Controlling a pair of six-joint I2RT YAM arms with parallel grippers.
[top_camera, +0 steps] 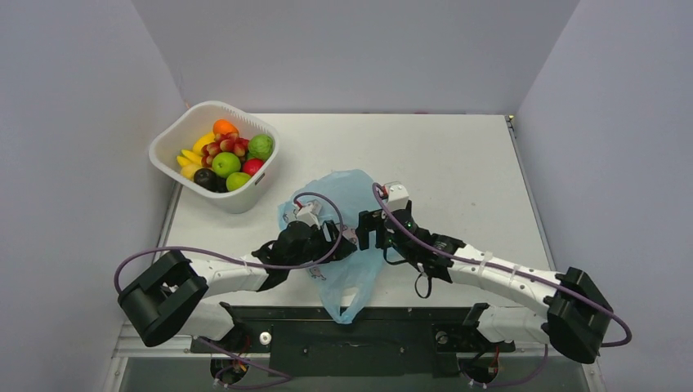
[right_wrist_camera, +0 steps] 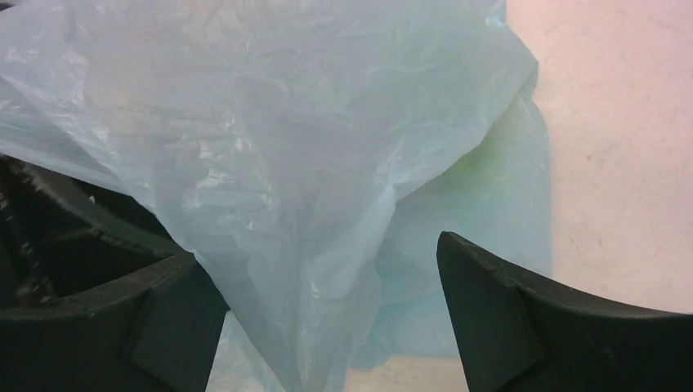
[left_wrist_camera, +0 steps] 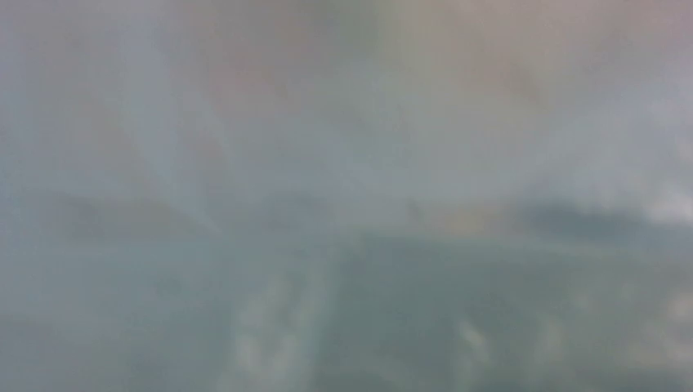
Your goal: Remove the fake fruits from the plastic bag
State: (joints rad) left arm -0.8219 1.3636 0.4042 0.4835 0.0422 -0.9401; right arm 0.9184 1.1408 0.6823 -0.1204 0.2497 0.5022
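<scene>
Grey walls close in a white table (top_camera: pixel 458 155); a white basket (top_camera: pixel 245 198) stands at its far left corner, well apart from the arms.

In the basket lie an orange (top_camera: pixel 225 127) at the far side, red grapes (top_camera: pixel 225 147) in the middle and a dark fruit (top_camera: pixel 205 178) at the near side; green apples (top_camera: pixel 226 163), a banana (top_camera: pixel 196 153) and a red fruit (top_camera: pixel 252 166) sit among them.

The bag (top_camera: pixel 343 188) lies crumpled near the middle of the table, between the two grippers; one loop of it hangs over the near edge.

The left gripper (top_camera: pixel 339 237) lies low against the bag's left side; its black fingers show over the bag from above, but the left wrist view is only a blue-grey blur, so I cannot tell how its jaws stand.

The right gripper (top_camera: pixel 368 230) is at the bag's right side; in the right wrist view the right gripper (right_wrist_camera: pixel 327 278) has its fingers (right_wrist_camera: pixel 507 318) wide apart; a fold of the bag (right_wrist_camera: pixel 286 147) hangs down between them, close to the left-hand one; nothing is clamped.

A faint yellow-green patch shows through the film in the right wrist view; what it is cannot be told.
</scene>
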